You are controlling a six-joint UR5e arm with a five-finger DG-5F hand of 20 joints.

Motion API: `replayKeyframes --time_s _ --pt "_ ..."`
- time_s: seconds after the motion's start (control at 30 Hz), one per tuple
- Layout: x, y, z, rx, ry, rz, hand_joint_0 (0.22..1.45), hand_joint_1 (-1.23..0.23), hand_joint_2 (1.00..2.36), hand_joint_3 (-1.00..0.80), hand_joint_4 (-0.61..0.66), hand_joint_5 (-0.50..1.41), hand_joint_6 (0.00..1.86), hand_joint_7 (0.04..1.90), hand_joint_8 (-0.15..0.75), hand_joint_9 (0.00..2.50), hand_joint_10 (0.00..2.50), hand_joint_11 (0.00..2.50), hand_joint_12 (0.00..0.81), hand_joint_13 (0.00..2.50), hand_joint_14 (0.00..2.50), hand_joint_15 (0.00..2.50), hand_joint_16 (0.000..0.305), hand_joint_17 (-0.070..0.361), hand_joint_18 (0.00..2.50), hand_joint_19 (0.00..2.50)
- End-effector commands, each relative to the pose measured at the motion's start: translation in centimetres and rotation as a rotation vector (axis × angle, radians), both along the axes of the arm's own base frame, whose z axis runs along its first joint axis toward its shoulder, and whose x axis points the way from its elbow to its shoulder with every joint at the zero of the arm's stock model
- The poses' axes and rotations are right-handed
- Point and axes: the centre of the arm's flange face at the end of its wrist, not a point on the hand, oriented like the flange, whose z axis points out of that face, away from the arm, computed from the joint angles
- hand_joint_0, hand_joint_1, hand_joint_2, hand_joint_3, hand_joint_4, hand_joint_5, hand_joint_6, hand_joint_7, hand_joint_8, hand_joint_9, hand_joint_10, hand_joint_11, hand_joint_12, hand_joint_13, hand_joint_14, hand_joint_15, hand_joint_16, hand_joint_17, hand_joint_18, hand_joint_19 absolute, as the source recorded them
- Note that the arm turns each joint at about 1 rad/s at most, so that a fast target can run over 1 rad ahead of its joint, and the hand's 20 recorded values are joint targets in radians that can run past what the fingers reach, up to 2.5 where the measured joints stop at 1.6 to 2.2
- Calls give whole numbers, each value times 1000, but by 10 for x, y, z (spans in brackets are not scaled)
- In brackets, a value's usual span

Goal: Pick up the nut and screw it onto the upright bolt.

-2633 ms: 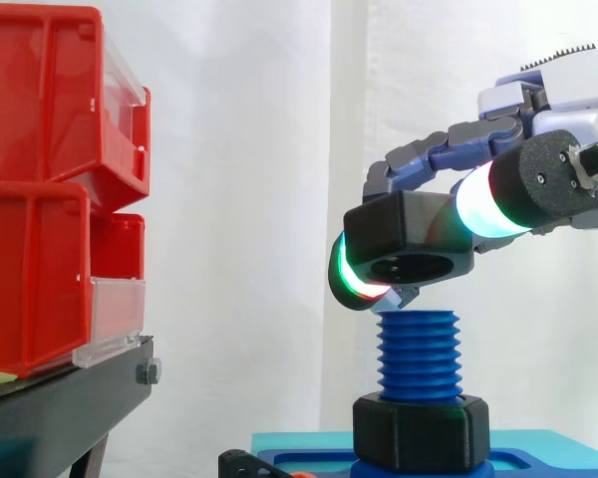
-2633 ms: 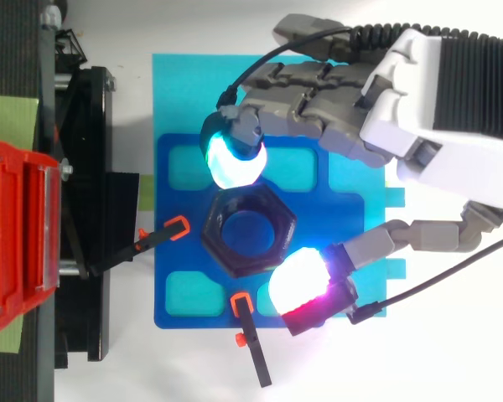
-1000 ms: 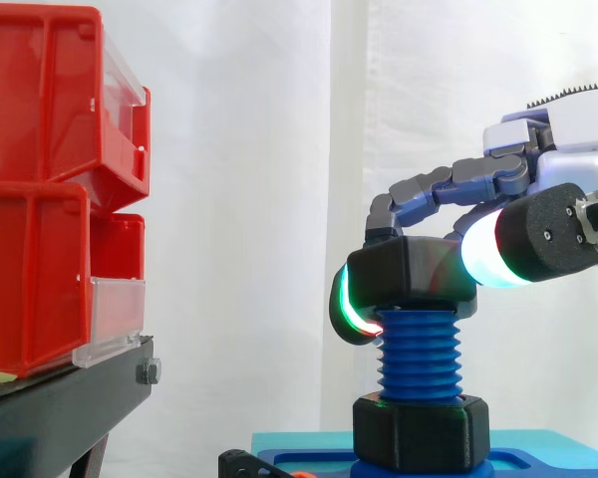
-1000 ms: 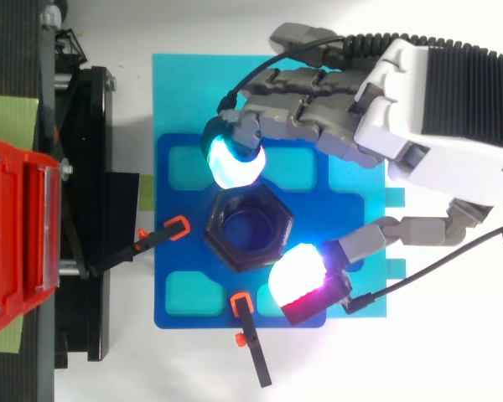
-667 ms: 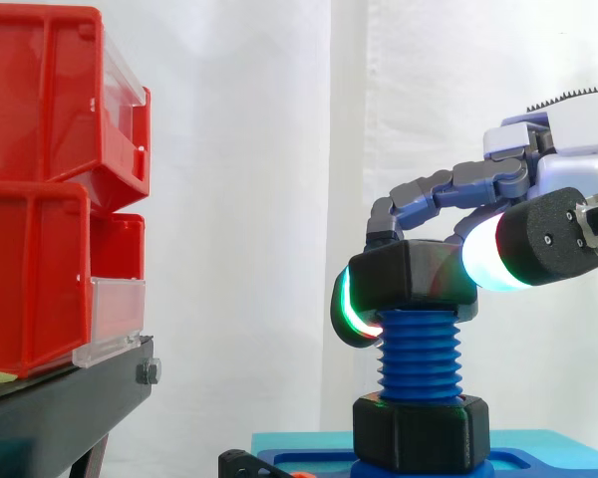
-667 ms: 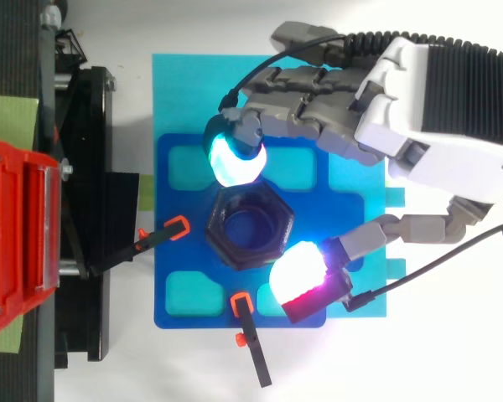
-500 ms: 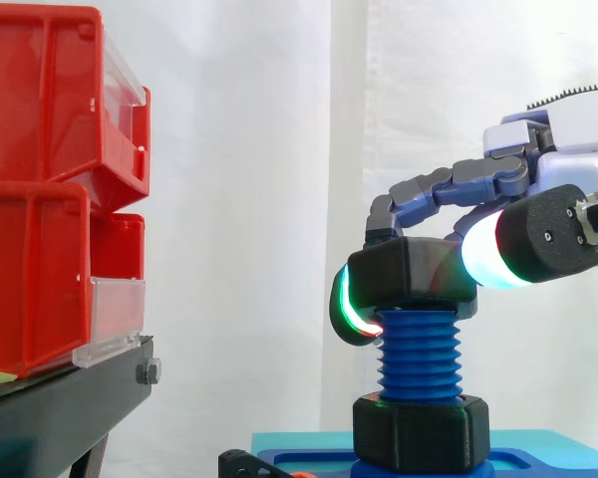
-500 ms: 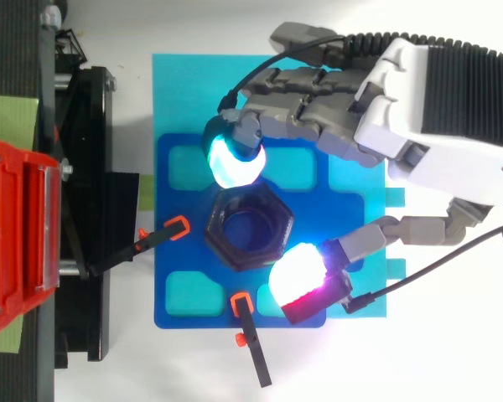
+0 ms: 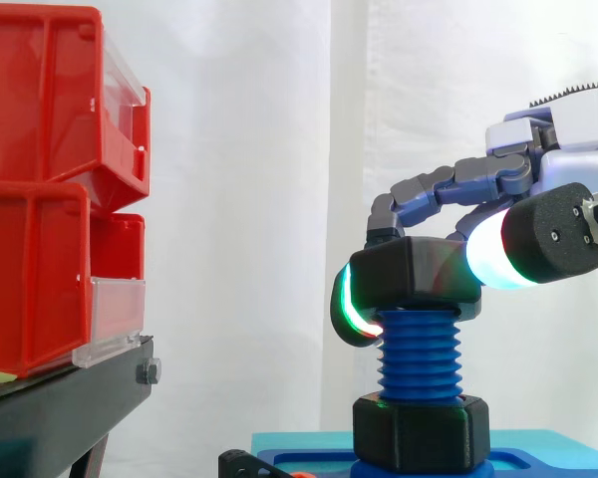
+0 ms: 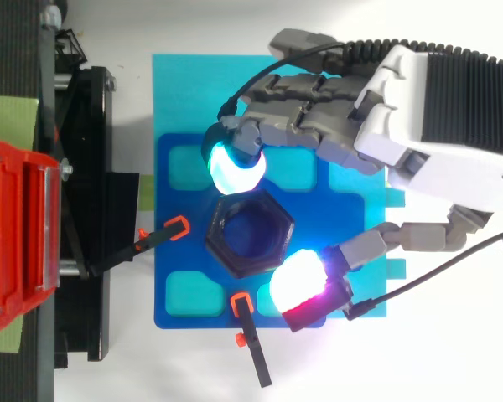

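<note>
Change: black hexagonal plastic nut (image 9: 411, 267), earlier tilted above, now sits level atop upright blue threaded bolt (image 9: 419, 360)
Hand: robot hand (image 10: 419, 126) pinches the nut between its pads
Meaning: threading can likely start

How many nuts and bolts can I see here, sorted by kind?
Nuts, black: 2, the held nut pinched in the robot hand and the base nut.
Bolts, blue: 1, the upright bolt.
Total: 3.
</note>
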Motion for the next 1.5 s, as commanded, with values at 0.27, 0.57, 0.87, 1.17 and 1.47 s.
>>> replayKeyframes --time_s 0.27,0.57,0.87,1.17,1.47 --pt "0 3 -1 -8 5 25 567 -641 1000 -500 237 -125 500 1266 309 708 13 459 320 489 0 26 35 80 231 9" --pt "-1 3 -2 -20 16 28 567 -641 1000 -500 232 -124 500 1262 308 707 13 459 320 490 0 24 35 80 231 6" --pt "-1 4 -2 -23 15 31 567 -643 1000 -500 231 -124 500 1263 308 707 16 467 320 491 0 27 35 80 230 9" --pt "-1 -1 -2 -23 15 27 567 -643 1000 -500 231 -123 500 1265 307 708 13 470 320 490 0 26 35 80 232 10" --pt "-1 -1 -2 -23 15 27 567 -643 1000 -500 229 -123 500 1263 308 708 15 459 321 491 1 27 35 80 230 9"
